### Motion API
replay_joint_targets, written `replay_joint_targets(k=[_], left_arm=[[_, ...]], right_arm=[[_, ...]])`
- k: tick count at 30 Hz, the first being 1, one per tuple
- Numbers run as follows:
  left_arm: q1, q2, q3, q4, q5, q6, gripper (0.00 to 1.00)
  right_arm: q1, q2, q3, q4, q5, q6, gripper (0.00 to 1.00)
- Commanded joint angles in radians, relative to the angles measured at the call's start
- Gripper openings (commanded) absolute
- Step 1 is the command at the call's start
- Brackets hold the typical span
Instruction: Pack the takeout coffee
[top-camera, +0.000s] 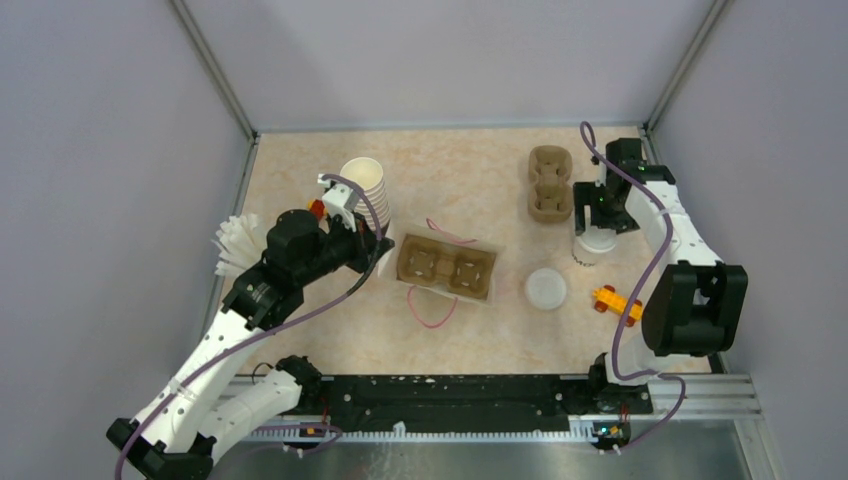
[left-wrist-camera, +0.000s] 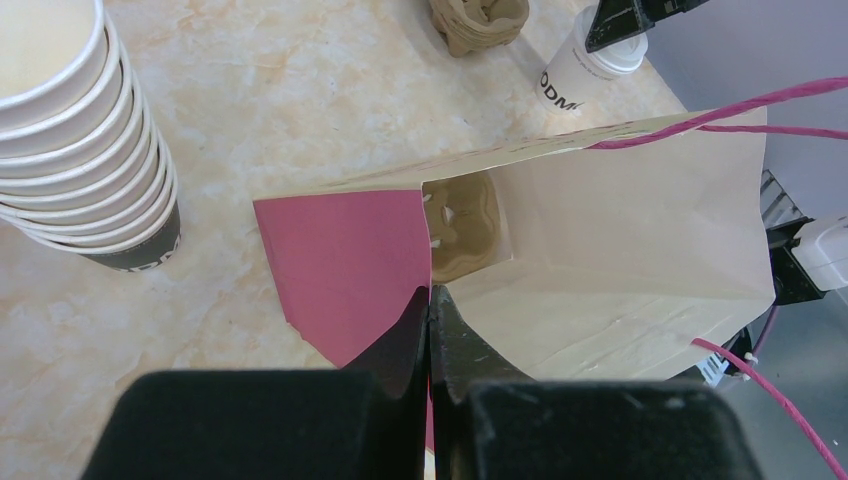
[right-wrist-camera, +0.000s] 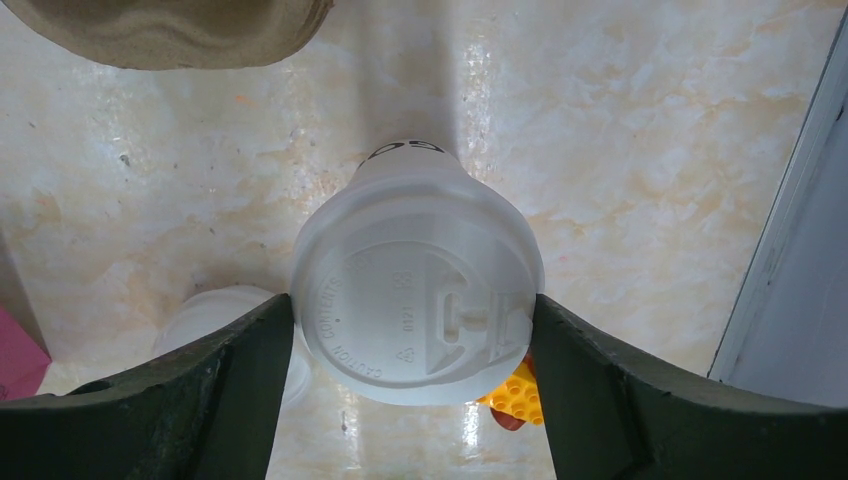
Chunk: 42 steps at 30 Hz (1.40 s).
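The takeout coffee (top-camera: 594, 246), a small white cup with a lid and black lettering, stands at the right of the table. My right gripper (top-camera: 601, 214) reaches down over it; in the right wrist view both fingers press the sides of the lid (right-wrist-camera: 415, 300), so the gripper (right-wrist-camera: 412, 312) is shut on it. My left gripper (top-camera: 374, 241) is shut on the left edge of an open paper bag (top-camera: 497, 272), pink outside and beige inside (left-wrist-camera: 620, 230). The left wrist view shows its jaws (left-wrist-camera: 430, 300) closed on the bag wall. A brown cup carrier (top-camera: 447, 266) lies inside the bag.
A tall stack of lidless white cups (top-camera: 365, 186) stands behind my left gripper. A second brown carrier (top-camera: 549, 185) lies at the back, left of the coffee. A loose white lid (top-camera: 546, 288) and a yellow toy brick (top-camera: 615, 302) lie near it. A white pleated stack (top-camera: 238, 246) sits far left.
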Motion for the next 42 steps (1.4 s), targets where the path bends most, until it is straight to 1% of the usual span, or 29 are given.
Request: replay_joint_targets(k=[1,3,7,10,19,21,25,31,42], left_arm=[[-0.002,-0.007,0.025,0.017,-0.003,0.015,0.0],[-0.002,-0.006,0.025,0.016,-0.003,0.015,0.0],[-0.001,-0.007,0.025,0.014,-0.002,0.014,0.0],[-0.002,-0.008,0.025,0.012,-0.004,0.014,0.0],[-0.002,-0.008,0.021,0.013,0.001,0.01,0.0],[-0.001,-0.008,0.02,0.014,0.001,0.008,0.0],[-0.001,-0.006,0.022,0.016,0.003,0.008,0.0],[-0.002,-0.003,0.027,0.016,0.004,0.009,0.0],[-0.001,-0.009,0.028,0.01,-0.003,0.011,0.0]], right_arm=[[-0.006,-0.001,0.0,0.017,0.002,-0.001,0.81],[-0.006,-0.002,0.01,0.012,-0.002,0.003,0.83],[-0.006,0.002,0.032,-0.001,-0.006,0.012,0.83],[-0.007,0.0,0.044,-0.01,-0.009,0.018,0.87],[-0.008,0.0,0.075,-0.022,-0.003,0.019,0.88],[-0.009,0.0,0.075,-0.024,0.001,0.047,0.87],[-0.016,0.003,0.069,-0.022,-0.004,0.048,0.85],[-0.025,-0.001,0.046,-0.012,-0.017,0.056,0.93],[-0.031,0.009,0.012,0.004,-0.037,0.051,0.87]])
